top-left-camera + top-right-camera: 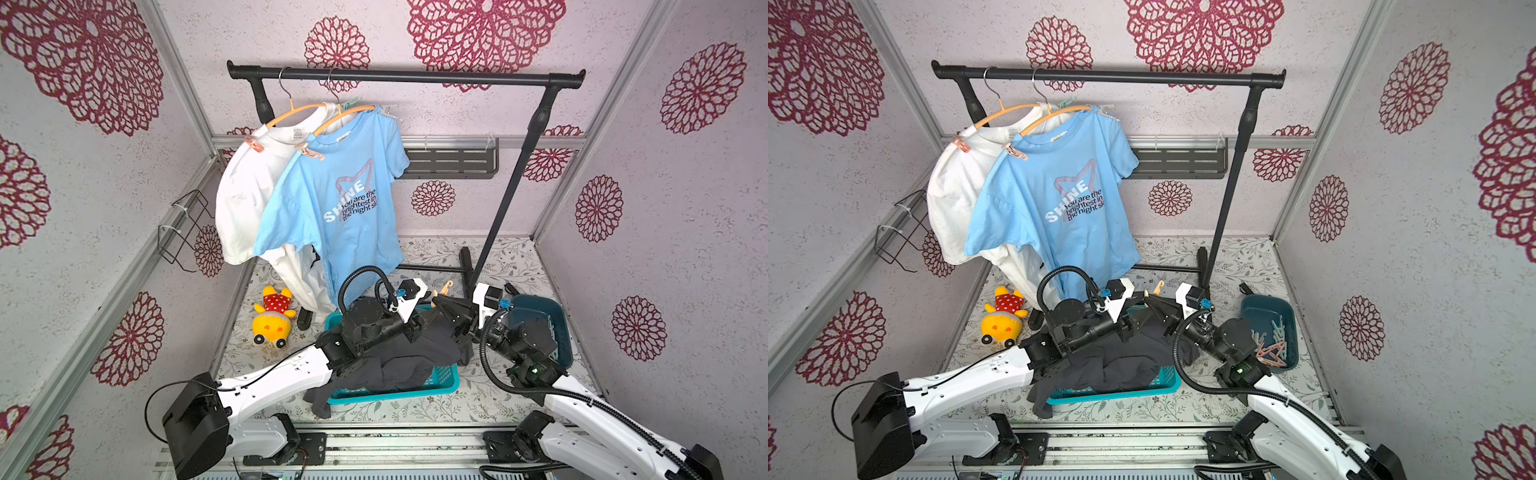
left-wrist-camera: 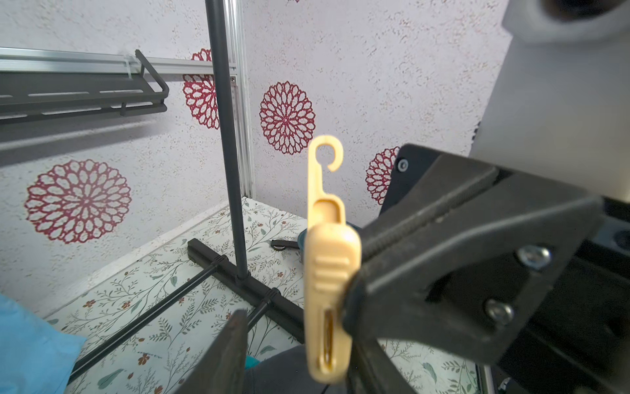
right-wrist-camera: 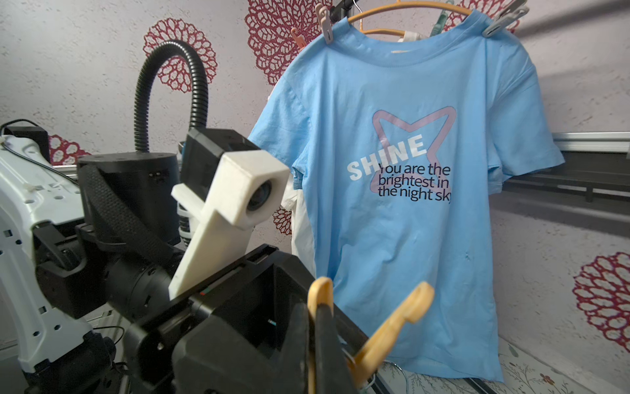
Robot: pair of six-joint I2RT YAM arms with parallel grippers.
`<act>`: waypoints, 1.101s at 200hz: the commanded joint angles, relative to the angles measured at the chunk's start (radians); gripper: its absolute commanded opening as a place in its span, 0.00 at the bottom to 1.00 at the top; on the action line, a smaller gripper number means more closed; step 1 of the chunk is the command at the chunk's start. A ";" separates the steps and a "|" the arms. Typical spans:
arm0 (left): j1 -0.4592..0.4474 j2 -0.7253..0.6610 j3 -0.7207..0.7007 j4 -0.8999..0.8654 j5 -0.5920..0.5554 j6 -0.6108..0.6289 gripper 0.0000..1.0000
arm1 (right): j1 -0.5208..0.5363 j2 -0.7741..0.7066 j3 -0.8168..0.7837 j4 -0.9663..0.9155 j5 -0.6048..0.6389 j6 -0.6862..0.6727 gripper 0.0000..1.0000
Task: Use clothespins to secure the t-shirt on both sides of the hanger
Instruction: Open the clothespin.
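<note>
A yellow-orange clothespin point(image 1: 441, 293) point(image 2: 329, 273) is held over the teal basket, and my right gripper point(image 3: 312, 308) is shut on one of its legs. My left gripper point(image 2: 296, 344) is open around the same clothespin, with one finger point(image 2: 231, 341) standing clear of it. A light blue t-shirt point(image 1: 332, 199) hangs on an orange hanger point(image 1: 345, 114), with a pink clothespin point(image 1: 309, 150) on one shoulder and a whitish one point(image 3: 501, 20) on the other. Beside it hangs a white t-shirt point(image 1: 245, 187), also with a pink clothespin point(image 1: 254, 143). More clothespins point(image 1: 1273, 345) lie in a dark blue bin point(image 1: 1266, 307).
A dark garment point(image 1: 399, 357) spills over the teal basket point(image 1: 395, 395) under both arms. The black clothes rack point(image 1: 403, 77) spans the back, with its post point(image 1: 507, 199) behind the grippers. A plush toy point(image 1: 272, 320) lies at the left. A shelf point(image 1: 451, 162) and a wire holder point(image 1: 187, 224) hang on the walls.
</note>
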 commanded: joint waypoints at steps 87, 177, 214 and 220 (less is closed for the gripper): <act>-0.007 -0.012 0.016 -0.031 -0.038 0.057 0.09 | 0.030 -0.024 0.003 -0.015 0.113 0.017 0.09; -0.008 -0.111 0.095 -0.467 -0.228 0.235 0.00 | 0.029 -0.302 0.154 -0.764 0.653 0.289 0.97; -0.010 -0.131 0.101 -0.496 -0.172 0.261 0.00 | 0.028 -0.234 0.296 -1.013 0.458 0.381 0.97; -0.010 -0.132 0.102 -0.501 -0.169 0.266 0.00 | 0.028 -0.220 0.306 -1.013 0.414 0.397 0.97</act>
